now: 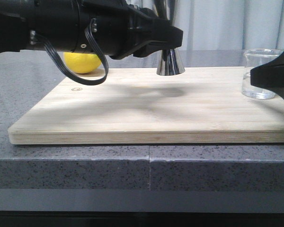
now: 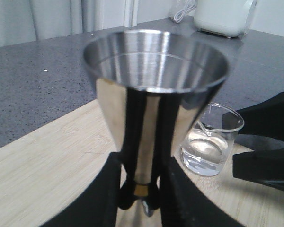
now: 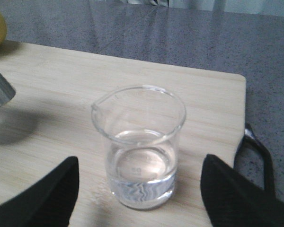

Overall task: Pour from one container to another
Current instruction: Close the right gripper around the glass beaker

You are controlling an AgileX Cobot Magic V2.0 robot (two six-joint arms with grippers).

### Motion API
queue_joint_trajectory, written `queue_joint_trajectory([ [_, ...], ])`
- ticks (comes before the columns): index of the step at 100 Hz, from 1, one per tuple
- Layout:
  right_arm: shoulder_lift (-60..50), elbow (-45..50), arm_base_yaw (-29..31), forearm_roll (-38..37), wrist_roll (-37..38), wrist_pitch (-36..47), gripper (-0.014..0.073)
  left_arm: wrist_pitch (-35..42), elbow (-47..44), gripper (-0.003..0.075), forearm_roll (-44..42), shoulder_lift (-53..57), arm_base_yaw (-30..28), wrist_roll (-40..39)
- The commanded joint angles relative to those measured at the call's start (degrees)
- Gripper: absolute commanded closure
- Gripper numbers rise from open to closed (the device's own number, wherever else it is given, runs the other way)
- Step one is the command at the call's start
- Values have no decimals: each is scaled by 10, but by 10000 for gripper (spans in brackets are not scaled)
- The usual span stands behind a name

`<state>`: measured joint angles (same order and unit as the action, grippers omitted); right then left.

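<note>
— Looks like a home kitchen to me.
— Why?
— That speckled grey stone worktop [image 1: 85,165], a wooden cutting board [image 1: 146,113] on it, a lemon [image 1: 83,62] by the board's far left corner.
— And behind?
— Pale curtains [image 1: 227,23], plus a white appliance with its cord coiled up at the worktop's far edge.
</note>
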<state>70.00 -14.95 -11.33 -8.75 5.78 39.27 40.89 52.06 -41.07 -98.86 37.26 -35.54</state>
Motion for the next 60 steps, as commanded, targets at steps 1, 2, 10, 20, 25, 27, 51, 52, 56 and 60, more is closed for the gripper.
queue_joint_trajectory([
  [1,7,-15,5,5,-6,69,106,46,15,741,17,31,0,-6],
  [2,9,-15,5,5,-6,72,106,46,15,741,17,31,0,-6],
  [10,19,-18,5,5,-6,85,106,46,15,741,17,31,0,-6],
  [20,31,-23,5,5,-6,87,106,46,15,741,16,31,0,-6],
  [25,37,-29,5,5,-6,89,106,46,15,741,16,31,0,-6],
  [27,39,-30,5,5,-6,89,106,46,15,741,16,31,0,-6],
  [51,57,-44,5,5,-6,99,110,47,15,741,13,31,0,-7],
  [52,59,-44,5,5,-6,99,112,47,15,741,13,31,0,-7],
  [56,63,-44,5,5,-6,100,114,47,15,741,13,31,0,-7],
  [60,66,-44,5,5,-6,100,113,47,15,741,13,31,0,-7],
])
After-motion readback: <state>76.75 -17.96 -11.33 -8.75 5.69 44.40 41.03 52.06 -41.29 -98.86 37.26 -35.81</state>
